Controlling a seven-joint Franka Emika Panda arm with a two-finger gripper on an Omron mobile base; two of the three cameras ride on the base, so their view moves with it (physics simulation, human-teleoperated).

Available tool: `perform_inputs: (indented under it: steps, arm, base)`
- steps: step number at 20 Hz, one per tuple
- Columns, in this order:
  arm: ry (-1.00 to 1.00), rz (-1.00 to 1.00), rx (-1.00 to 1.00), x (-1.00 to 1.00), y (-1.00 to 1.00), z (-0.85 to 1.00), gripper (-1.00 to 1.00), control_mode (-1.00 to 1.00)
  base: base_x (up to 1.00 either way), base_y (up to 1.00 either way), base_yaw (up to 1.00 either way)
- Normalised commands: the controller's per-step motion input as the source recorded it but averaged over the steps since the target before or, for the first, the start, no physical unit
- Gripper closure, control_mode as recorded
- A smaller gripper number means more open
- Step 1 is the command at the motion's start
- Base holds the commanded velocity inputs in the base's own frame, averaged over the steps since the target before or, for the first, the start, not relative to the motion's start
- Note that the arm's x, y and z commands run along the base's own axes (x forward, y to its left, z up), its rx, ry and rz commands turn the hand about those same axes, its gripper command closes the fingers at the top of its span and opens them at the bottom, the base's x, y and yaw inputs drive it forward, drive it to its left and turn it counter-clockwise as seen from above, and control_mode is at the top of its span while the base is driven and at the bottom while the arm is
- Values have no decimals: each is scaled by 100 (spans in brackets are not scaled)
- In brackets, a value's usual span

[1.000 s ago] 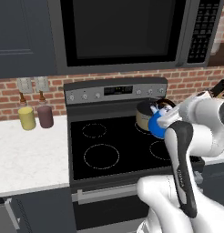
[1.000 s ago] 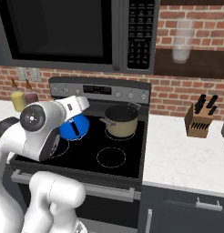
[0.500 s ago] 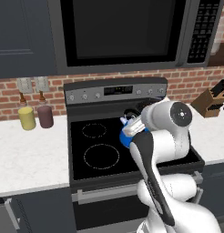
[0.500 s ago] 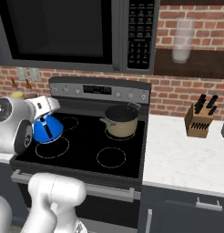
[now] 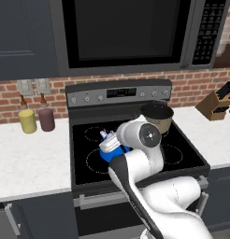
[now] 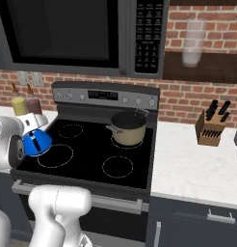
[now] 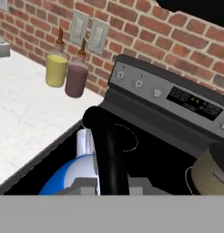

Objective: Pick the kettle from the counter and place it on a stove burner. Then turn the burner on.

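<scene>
Bright-blue and hard-shelled, the kettle hangs beneath the claw, which pinches its thin black handle above the cooktop's front-left ring, the stove burner. It is likely light, rigid and slick, so the handle's middle seems the safest hold; a loose pinch would let it swing.

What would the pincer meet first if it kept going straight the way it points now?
Probably the kettle already in its grip, then the black cooktop beneath it; depth is hard to judge.

Two base cameras look forward and down from behind the arm, left and right, sharing the black cooktop (and microwave); the hand camera sits close above the kettle.
</scene>
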Motion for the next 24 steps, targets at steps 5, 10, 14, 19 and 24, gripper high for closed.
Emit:
perform_inputs:
  steps: [5,10,14,19,24]
  arm:
    - [0,1,3,25,12,-34,100,-100]
    - [9,0,0,80,0,-40,100,-100]
    - [10,0,0,75,0,-37,100,-100]
    - [15,0,0,1,8,-7,100,-100]
    - [10,0,0,14,12,-30,100,-100]
  base:
    - [0,0,0]
    - [0,0,0]
    - [0,0,0]
    - [0,0,0]
    - [0,0,0]
